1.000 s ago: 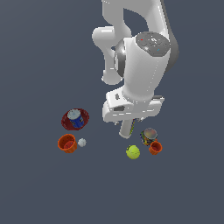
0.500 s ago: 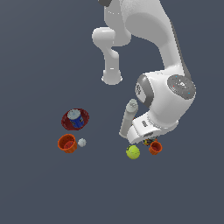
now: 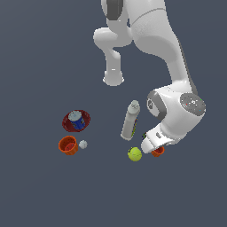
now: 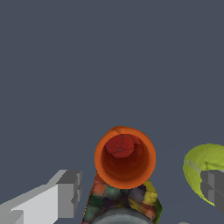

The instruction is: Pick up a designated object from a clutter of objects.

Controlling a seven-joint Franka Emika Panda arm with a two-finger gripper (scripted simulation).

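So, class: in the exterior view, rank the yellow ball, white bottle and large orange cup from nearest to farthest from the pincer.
1. Yellow ball, just beside the pincer.
2. White bottle, above it in the picture.
3. Large orange cup, far toward the exterior view's left.

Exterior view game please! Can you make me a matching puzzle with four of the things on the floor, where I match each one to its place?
Things:
1. blue can
2. yellow ball
3. tiny white ball
4. white squeeze bottle

Places:
A. right beside the larger orange-red cup
B. inside the dark red bowl
C. standing tall, above the yellow ball in the exterior view
D. next to the small orange-red cup, near the end effector

Pairs: 1-B, 2-D, 3-A, 4-C
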